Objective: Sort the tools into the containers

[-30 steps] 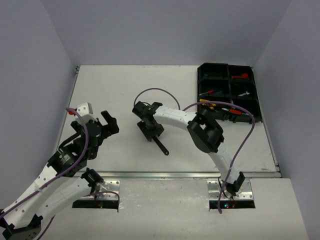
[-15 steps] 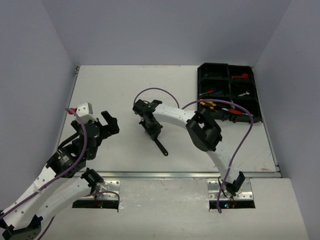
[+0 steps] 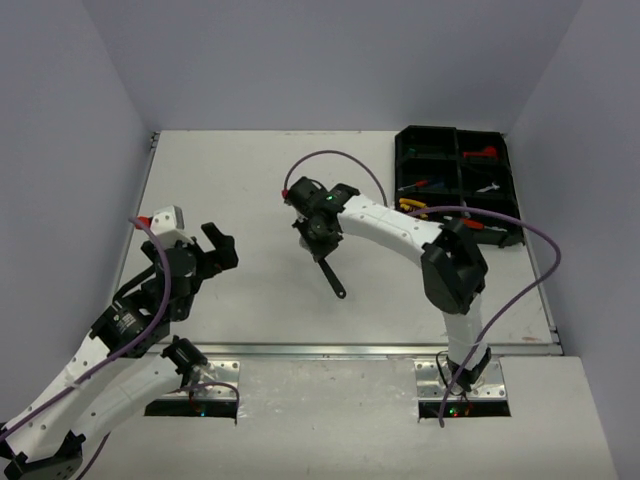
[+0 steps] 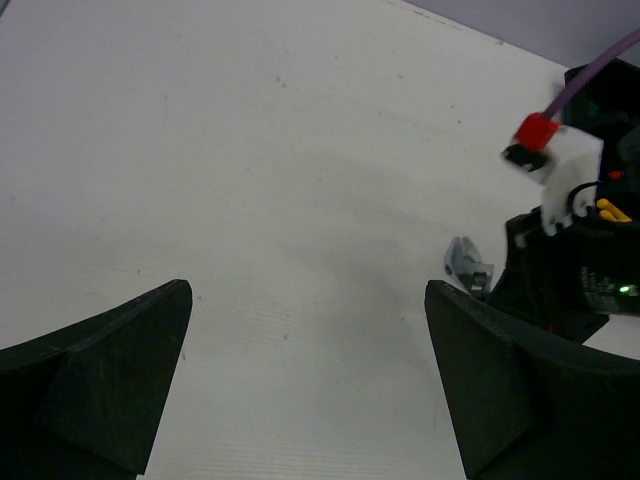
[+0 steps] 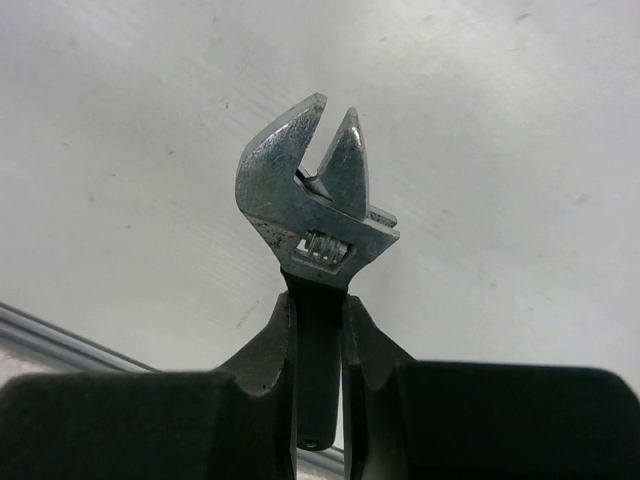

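Note:
My right gripper [image 3: 320,243] is shut on a black-handled adjustable wrench [image 3: 333,277] over the middle of the table; its handle slants toward the near edge. In the right wrist view the fingers [image 5: 270,340] clamp the black handle and the silver wrench head [image 5: 315,205] sticks out past them. The black organiser tray [image 3: 457,165] sits at the far right and holds yellow pliers [image 3: 415,207], a red tool [image 3: 482,153] and a silver wrench [image 3: 488,188]. My left gripper [image 3: 215,250] is open and empty at the left. In its wrist view [image 4: 310,380] the wrench head [image 4: 468,265] shows at the right.
The right arm's purple cable [image 3: 520,280] loops over the table in front of the tray. A metal rail [image 3: 350,350] runs along the table's near edge. Grey walls close in the left, back and right sides.
My right gripper has carried the wrench a little right and toward the back, and the right arm's elbow has swung right. The left arm has hardly moved.

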